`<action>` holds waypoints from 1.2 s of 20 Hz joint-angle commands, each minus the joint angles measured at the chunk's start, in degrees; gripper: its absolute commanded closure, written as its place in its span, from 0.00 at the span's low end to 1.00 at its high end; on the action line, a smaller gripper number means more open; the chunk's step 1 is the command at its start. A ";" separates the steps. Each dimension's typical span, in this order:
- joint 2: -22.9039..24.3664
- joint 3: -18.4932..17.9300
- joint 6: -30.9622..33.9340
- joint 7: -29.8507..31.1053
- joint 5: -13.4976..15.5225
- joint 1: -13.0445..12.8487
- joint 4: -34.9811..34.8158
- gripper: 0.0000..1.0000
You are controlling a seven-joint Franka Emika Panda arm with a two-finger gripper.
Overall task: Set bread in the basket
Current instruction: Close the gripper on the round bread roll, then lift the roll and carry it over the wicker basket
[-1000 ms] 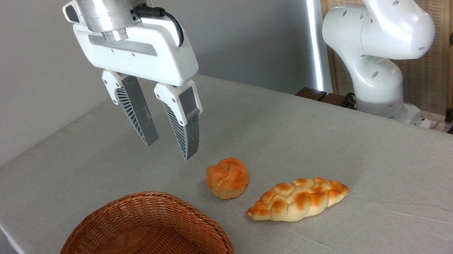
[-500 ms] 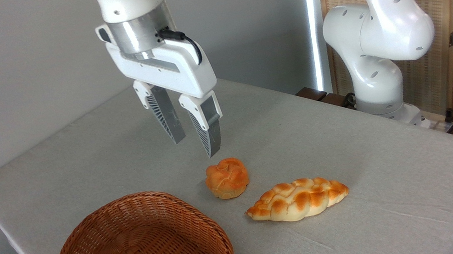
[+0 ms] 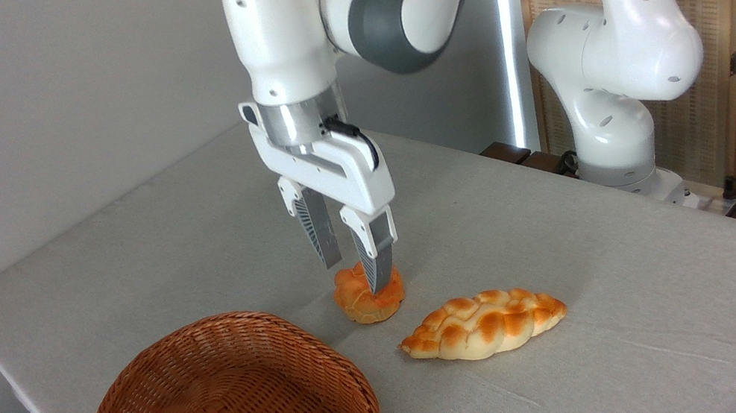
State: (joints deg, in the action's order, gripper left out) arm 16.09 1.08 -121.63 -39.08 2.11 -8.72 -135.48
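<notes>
Soft even daylight, bright glare strip behind arm, faint shadows, sharp focus

The gripper points straight down with its jaws parted around the top of the knotted bun on the grey worktop. A braided loaf lies just right; the wicker basket sits front-left.

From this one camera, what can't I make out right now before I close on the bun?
- Top middle of the bread: hidden behind the gripper; the near fingertip covers it, so contact can't be judged.
- The basket: its near rim is cut off by the bottom edge.
- The braided loaf: its far side and underside face away.
- The table: cut off at right and bottom.
</notes>
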 commanded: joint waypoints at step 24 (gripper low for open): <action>2.10 -0.73 -0.03 -2.84 -1.76 -0.86 0.81 0.70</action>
State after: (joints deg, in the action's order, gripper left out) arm 16.52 1.06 -124.35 -41.37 1.07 -9.49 -137.89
